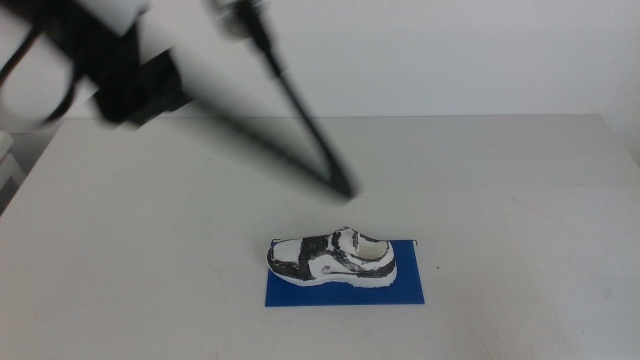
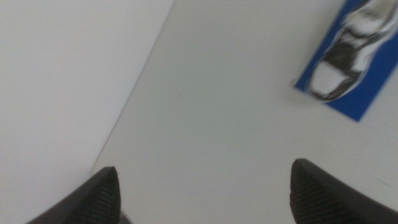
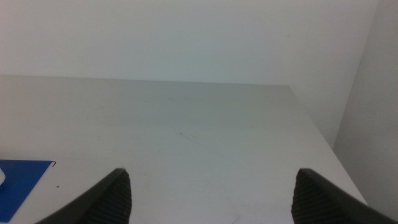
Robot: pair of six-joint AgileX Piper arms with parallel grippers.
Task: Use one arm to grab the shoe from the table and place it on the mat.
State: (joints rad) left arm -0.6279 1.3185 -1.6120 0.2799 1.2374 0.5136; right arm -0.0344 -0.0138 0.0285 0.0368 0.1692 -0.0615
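While resting on mat (image 1: 345, 290), shoe (image 1: 332, 258) lengthwise, toe left

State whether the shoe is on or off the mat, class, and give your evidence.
On. The shoe stands upright on its sole on the blue mat, blue showing at its front and right; its toe reaches the mat's left edge.

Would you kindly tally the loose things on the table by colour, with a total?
Black-and-white: 1, the sneaker
Deep blue: 1, the mat beneath it
Total: 2, both on the off-white table
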